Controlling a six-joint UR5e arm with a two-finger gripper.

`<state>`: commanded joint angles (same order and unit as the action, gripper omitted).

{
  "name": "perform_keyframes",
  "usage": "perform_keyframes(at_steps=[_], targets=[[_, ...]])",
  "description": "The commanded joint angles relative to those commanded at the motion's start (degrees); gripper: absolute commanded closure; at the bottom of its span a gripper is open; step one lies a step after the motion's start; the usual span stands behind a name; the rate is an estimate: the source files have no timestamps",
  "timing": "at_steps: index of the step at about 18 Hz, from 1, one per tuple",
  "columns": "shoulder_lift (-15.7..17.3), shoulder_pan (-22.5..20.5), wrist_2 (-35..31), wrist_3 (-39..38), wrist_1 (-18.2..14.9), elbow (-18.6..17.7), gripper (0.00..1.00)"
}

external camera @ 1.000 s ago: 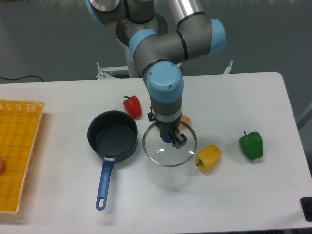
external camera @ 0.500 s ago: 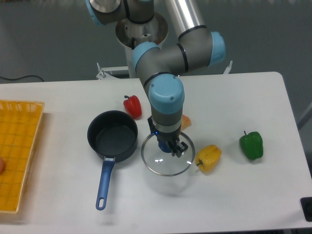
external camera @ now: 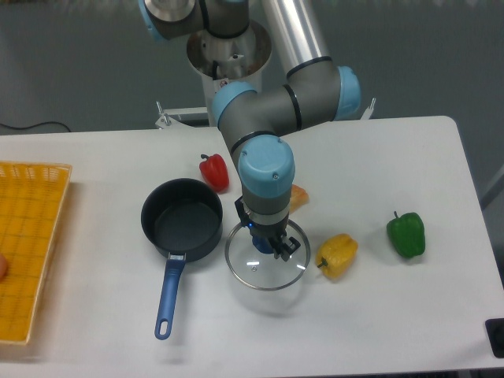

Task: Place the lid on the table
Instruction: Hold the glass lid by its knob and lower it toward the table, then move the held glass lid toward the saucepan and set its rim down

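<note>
The round glass lid (external camera: 253, 271) with a thin metal rim hangs from my gripper (external camera: 273, 246), which is shut on its central knob. The lid is just right of the dark blue saucepan (external camera: 183, 220) and close above the white table (external camera: 378, 315); a faint shadow lies under it. I cannot tell whether the lid touches the tabletop. The knob is partly hidden by the fingers.
A red pepper (external camera: 213, 172) lies behind the pan. A yellow pepper (external camera: 337, 255) lies just right of the lid, a green pepper (external camera: 405, 234) farther right. An orange item (external camera: 298, 194) is partly hidden behind the arm. A yellow mesh tray (external camera: 27, 244) stands at the left edge.
The gripper with the lid has moved slightly left and toward the front, and lower toward the table.
</note>
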<state>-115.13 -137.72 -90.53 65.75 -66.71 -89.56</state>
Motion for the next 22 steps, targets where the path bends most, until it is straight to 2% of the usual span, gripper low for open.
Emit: perform_keyframes(at_steps=[15, 22], targets=[[-3.2, 1.8, -0.2, -0.5, 0.1, -0.4, 0.43], [-3.5, 1.8, -0.2, -0.4, 0.1, -0.5, 0.43]])
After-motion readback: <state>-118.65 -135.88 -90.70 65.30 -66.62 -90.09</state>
